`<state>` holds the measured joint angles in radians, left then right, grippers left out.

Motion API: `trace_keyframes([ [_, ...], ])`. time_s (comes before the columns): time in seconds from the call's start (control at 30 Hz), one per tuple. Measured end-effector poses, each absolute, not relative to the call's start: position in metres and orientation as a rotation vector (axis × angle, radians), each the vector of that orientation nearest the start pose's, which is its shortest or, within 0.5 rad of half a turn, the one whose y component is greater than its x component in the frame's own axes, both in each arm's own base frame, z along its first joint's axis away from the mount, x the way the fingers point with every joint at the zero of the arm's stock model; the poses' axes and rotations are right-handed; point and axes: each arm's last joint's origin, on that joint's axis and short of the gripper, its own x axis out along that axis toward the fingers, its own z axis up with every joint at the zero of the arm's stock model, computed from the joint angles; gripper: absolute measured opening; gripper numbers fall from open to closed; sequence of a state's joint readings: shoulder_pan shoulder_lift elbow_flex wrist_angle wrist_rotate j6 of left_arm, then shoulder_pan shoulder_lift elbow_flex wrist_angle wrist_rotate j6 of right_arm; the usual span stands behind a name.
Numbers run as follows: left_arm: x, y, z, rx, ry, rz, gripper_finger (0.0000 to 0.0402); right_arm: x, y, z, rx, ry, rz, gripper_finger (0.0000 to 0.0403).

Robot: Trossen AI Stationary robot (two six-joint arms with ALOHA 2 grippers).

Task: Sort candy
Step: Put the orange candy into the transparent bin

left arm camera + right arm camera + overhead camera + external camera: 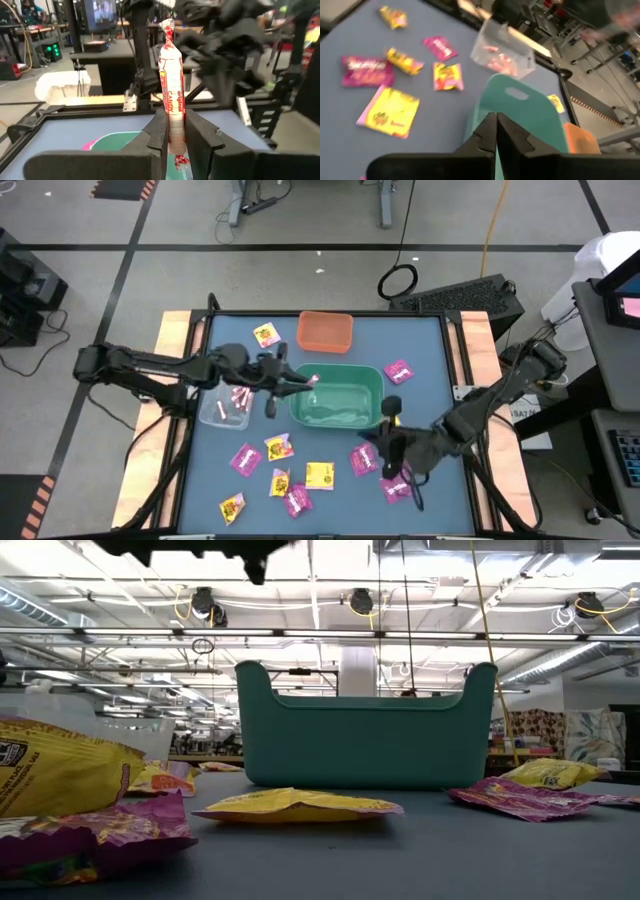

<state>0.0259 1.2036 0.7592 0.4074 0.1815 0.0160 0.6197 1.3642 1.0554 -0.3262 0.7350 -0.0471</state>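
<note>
The left claw (175,137) is clamped on a pink-white candy stick (171,95) over the left part of the green bin (337,395), so it should move over the right bin before letting go, while the right claw (496,131) is pressed together, holding nothing.

A grey floor (180,220) crossed by dark tape lines surrounds the blue worktop (430,360). A coiled black cable (398,280) and a yellow cord (492,220) lie on it. Overhead, long strip lights (120,590) hang among ceiling pipes (420,632).
</note>
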Motion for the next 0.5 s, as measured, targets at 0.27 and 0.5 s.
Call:
trace_keyframes([
  [0.27, 0.230, 0.001, 0.295, 0.023, 0.137, -0.149, 0.0050, 0.254, 0.137, 0.282, -0.364, 0.391, -0.041, 0.0008],
  [0.5, 0.210, -0.002, 0.303, 0.284, 0.147, -0.157, 0.0050, 0.253, 0.137, 0.257, -0.314, 0.317, 0.001, 0.0008],
])
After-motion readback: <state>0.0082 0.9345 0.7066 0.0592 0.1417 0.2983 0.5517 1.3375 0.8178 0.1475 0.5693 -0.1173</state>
